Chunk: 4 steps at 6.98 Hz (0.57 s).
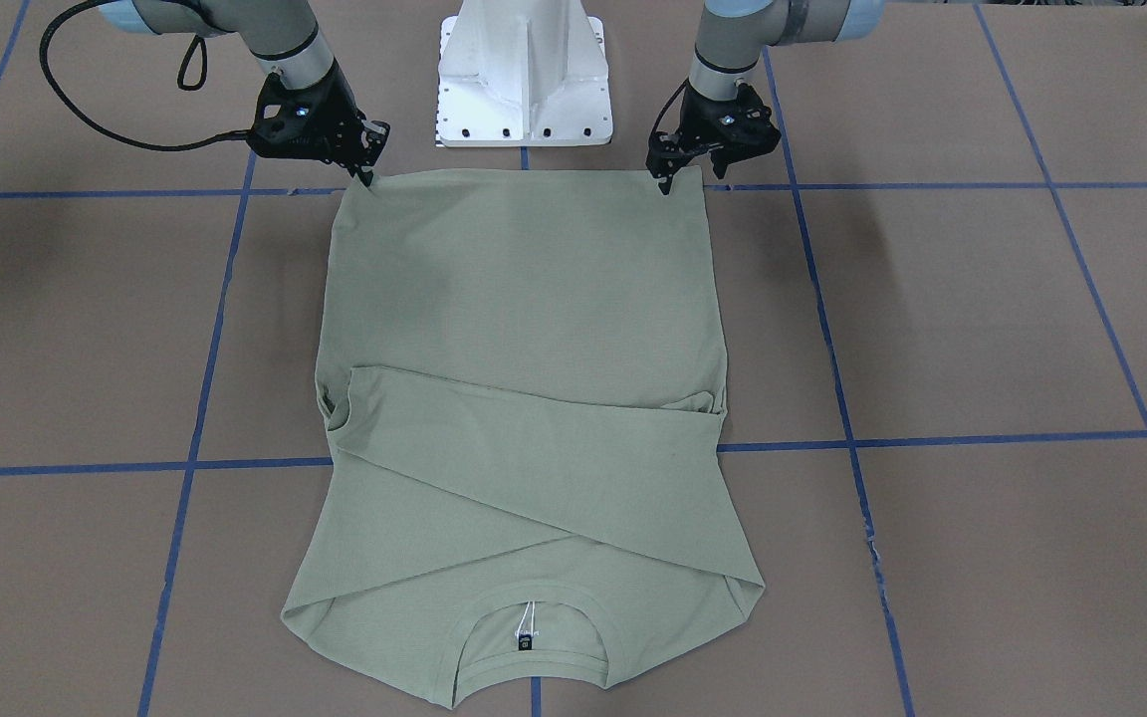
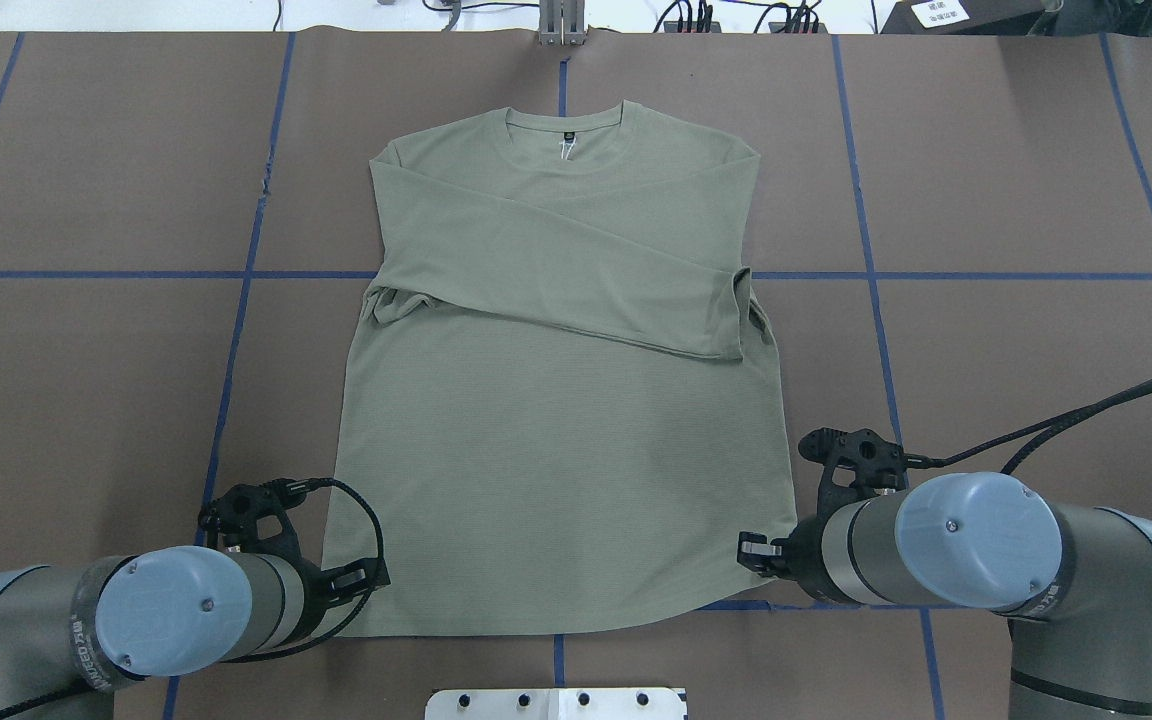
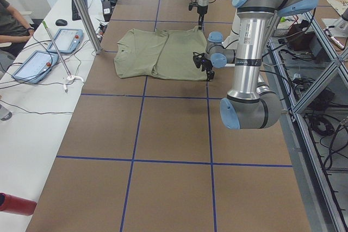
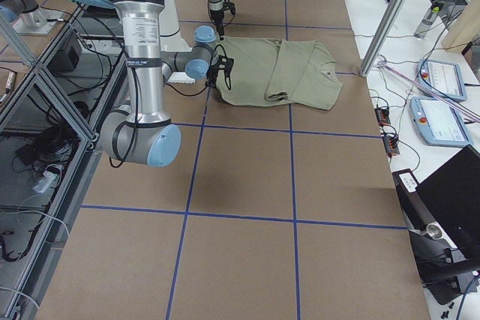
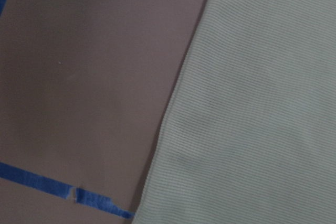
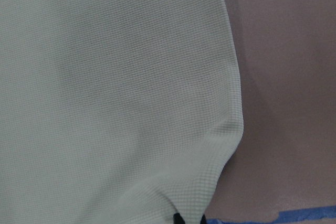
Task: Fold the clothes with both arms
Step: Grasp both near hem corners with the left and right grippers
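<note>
Since the sleeves [image 1: 534, 448] lie crossed on the shirt [image 1: 524, 279], left hand [image 1: 668, 179] and right hand [image 1: 366, 172] sit at its hem corners, likely for a lengthwise fold; only the right is pinching.

**Legible markings.** None can be read in full. The shirt's [image 1: 524, 279] black neck label [image 1: 526, 641] carries a small white mark, too small to read. Printed lettering rings the left arm [image 2: 86, 650], distorted and unreadable.
</note>
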{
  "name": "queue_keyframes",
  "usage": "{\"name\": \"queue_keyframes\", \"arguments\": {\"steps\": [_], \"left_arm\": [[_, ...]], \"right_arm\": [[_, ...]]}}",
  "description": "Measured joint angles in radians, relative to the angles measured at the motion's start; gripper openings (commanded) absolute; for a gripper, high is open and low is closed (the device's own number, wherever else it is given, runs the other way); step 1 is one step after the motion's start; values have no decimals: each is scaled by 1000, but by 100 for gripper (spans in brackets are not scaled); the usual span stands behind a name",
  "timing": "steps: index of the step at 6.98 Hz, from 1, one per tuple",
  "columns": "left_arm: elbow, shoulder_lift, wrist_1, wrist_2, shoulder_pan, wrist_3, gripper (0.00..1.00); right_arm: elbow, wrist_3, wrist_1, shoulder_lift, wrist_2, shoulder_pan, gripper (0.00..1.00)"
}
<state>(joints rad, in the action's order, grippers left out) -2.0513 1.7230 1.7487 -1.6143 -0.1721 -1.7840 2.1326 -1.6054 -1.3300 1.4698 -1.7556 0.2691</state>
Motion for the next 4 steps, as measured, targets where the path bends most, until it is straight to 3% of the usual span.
{"name": "queue_keyframes", "arguments": {"steps": [4], "left_arm": [[4, 1, 0, -1, 5, 0, 81]], "right_arm": [[6, 1, -1, 2, -20, 26, 0]]}}
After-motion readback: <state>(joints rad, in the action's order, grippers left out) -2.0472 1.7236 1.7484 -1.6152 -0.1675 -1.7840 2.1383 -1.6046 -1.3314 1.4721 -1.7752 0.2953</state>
